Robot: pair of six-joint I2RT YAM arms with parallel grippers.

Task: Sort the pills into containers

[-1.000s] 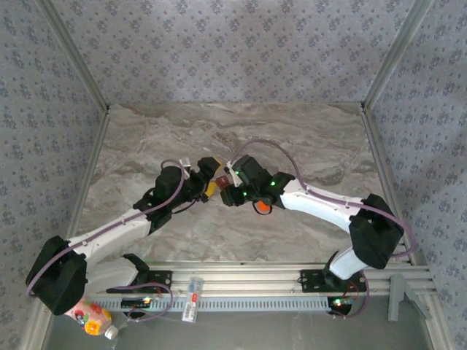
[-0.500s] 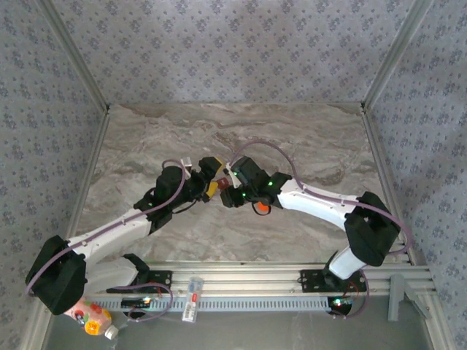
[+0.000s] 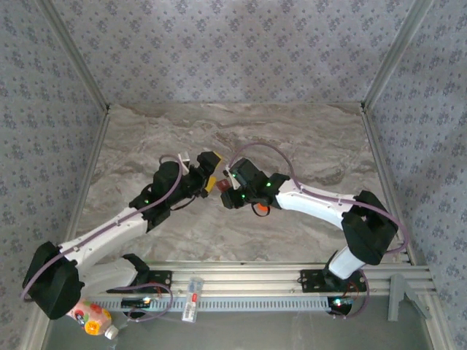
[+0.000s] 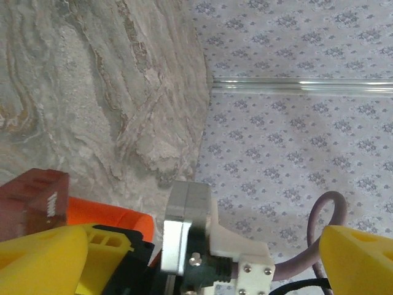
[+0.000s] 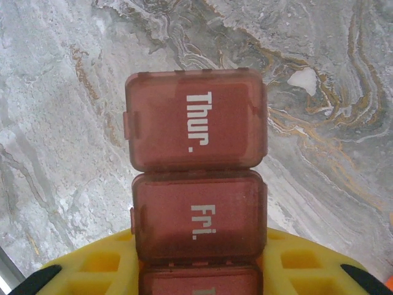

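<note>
Still close by, the left gripper (image 3: pixel 209 173) is found released; the right gripper (image 5: pixel 196 267) is clamped on the containers (image 5: pixel 196 178), judged light, rigid, slick; long edges are advised.

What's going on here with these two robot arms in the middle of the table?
The right gripper is clamped on a reddish-brown pill organizer at the middle of the marble table. Its Thur. and Fri. lids look closed. The left gripper is wide open and holds nothing, poised right beside the organizer. An orange bottle peeks out from under the right arm. With those lids shut, filling probably hasn't begun.
</note>
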